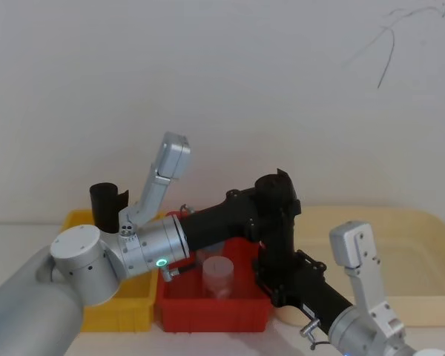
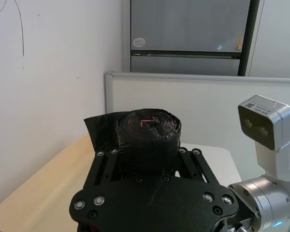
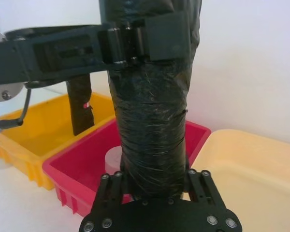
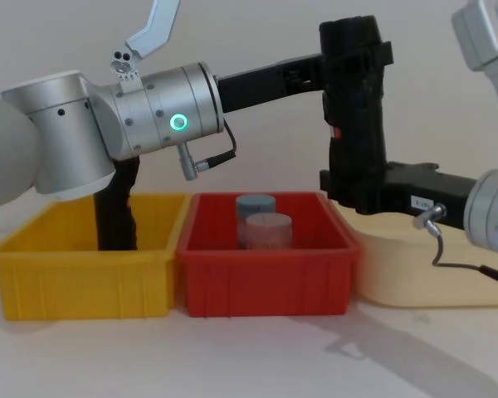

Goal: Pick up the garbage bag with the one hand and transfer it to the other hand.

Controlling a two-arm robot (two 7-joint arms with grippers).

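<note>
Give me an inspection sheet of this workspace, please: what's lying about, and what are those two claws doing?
Surface: white table.
Job's things: garbage bag upright, held off the table.
Clutter: yellow bin holding a slimmer black roll; red bin holding two small containers; cream tray.
Grippers: left gripper shut on the bag's top; right gripper shut on its lower end.
Cables: left wrist cable; right wrist cable.
Surroundings: white wall; partition; grey cabinet.
</note>
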